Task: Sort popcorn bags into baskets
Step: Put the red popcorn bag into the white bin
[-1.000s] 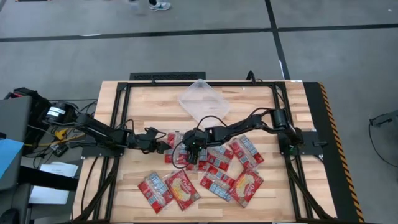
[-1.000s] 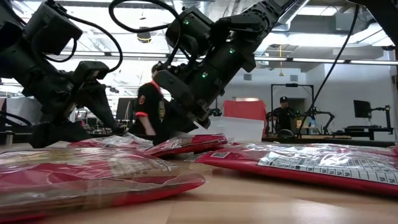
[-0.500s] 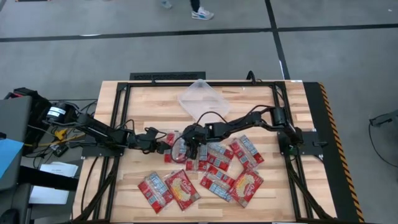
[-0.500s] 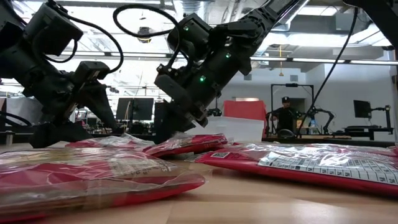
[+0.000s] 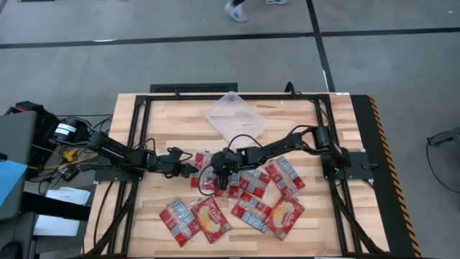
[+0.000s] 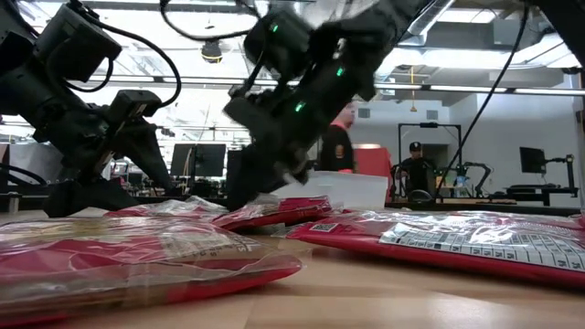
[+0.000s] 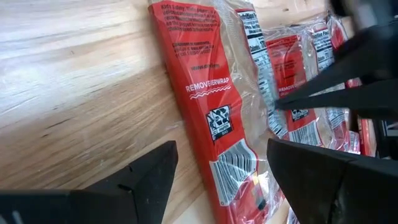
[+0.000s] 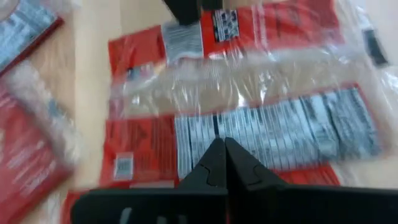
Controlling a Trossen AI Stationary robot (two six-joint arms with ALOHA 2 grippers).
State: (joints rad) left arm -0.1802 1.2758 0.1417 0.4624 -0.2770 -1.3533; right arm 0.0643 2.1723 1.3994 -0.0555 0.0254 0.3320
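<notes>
Several red popcorn bags (image 5: pixel 248 196) lie flat and partly overlapping on the wooden table. The clear tub basket (image 5: pixel 235 117) sits beyond them toward the far edge, with nothing in it. My left gripper (image 7: pixel 221 171) is open and low at the left end of the pile. Its fingers stand on either side of the end of one red bag (image 7: pixel 208 99). My right gripper (image 8: pixel 224 146) is shut and points down over the white label panel of a bag (image 8: pixel 273 134) in the middle of the pile (image 5: pixel 224 176). My right gripper points its shut fingertips (image 8: pixel 214 155) down from above at the bag's label panel (image 8: pixel 205 134). I cannot tell whether they touch it. The bag lies flat on its neighbours.
More bags lie toward the near edge (image 5: pixel 180 218) and the right (image 5: pixel 285 175). A black frame (image 5: pixel 215 90) runs round the tabletop. Bare wood shows at the far left (image 5: pixel 172 122) and far right (image 5: pixel 295 115). People move in the room behind the table (image 6: pixel 340 146).
My right gripper has drifted a little toward the left and far side, then come back toward the near edge above the same bags, staying shut. The bags have stayed where they were. A person has walked across behind the table.
</notes>
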